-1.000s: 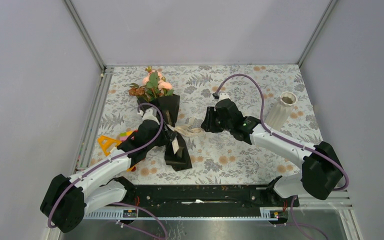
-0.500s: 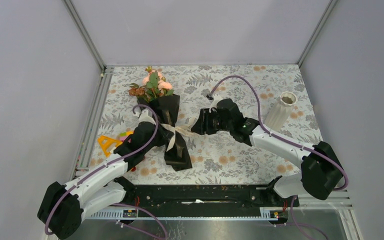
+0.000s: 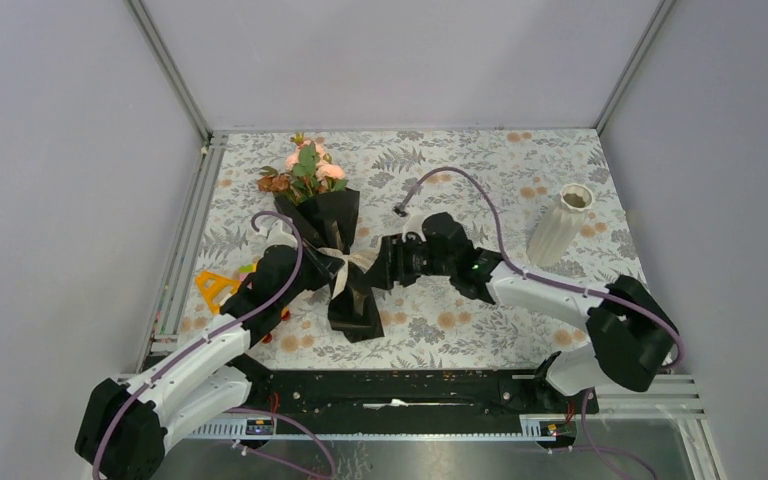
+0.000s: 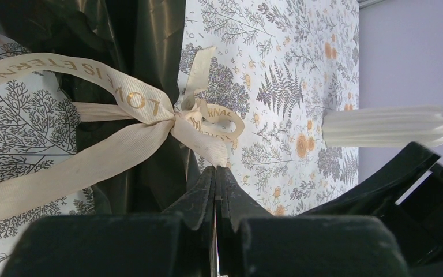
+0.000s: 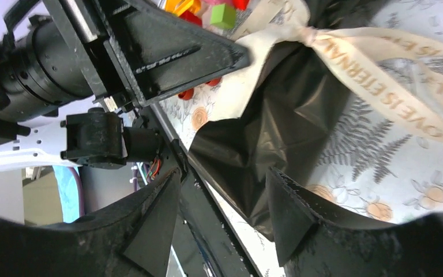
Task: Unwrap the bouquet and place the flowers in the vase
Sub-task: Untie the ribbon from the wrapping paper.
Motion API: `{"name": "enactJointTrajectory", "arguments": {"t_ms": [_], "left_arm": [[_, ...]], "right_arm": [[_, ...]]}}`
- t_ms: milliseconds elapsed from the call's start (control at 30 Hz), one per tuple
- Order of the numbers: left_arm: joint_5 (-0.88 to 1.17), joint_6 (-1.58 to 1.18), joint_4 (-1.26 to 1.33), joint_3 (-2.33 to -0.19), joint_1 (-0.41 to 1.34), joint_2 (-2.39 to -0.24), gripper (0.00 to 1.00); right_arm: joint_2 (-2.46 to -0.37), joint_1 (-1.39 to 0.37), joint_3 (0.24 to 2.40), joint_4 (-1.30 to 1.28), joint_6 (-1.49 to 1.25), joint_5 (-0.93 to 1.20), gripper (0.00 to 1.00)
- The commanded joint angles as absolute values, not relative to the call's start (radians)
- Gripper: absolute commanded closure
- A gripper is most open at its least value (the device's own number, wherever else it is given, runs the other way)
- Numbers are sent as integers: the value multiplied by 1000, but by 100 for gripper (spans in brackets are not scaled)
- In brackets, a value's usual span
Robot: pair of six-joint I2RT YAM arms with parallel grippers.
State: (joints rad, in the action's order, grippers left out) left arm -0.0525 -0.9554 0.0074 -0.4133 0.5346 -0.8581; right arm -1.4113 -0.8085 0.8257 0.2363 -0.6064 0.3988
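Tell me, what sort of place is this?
Likely a robot test cell: plain grey walls box in a patterned table, two arms stand bolted at its near edge, and a bouquet and vase serve as props.

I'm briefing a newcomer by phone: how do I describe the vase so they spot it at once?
On the floral table, look near the right edge. The vase stands there upright and alone. It is the only white ribbed thing, narrow-mouthed, unlike the black-wrapped bouquet at the left.
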Motion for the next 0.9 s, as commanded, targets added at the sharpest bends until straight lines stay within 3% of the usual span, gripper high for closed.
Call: {"name": "enactJointTrajectory", "arguments": {"t_ms": [0, 133, 867], "left_arm": [[-5, -985, 92, -394, 515, -843, 100], [41, -997, 102, -386, 499, -834, 100], [127, -1002, 129, -365, 433, -845, 100]], "right_arm": [[-1492, -881, 876, 371, -633, 396, 36], [-1548, -899, 877, 497, -676, 405, 35], [-1773, -880, 999, 515, -644, 392, 47]]}}
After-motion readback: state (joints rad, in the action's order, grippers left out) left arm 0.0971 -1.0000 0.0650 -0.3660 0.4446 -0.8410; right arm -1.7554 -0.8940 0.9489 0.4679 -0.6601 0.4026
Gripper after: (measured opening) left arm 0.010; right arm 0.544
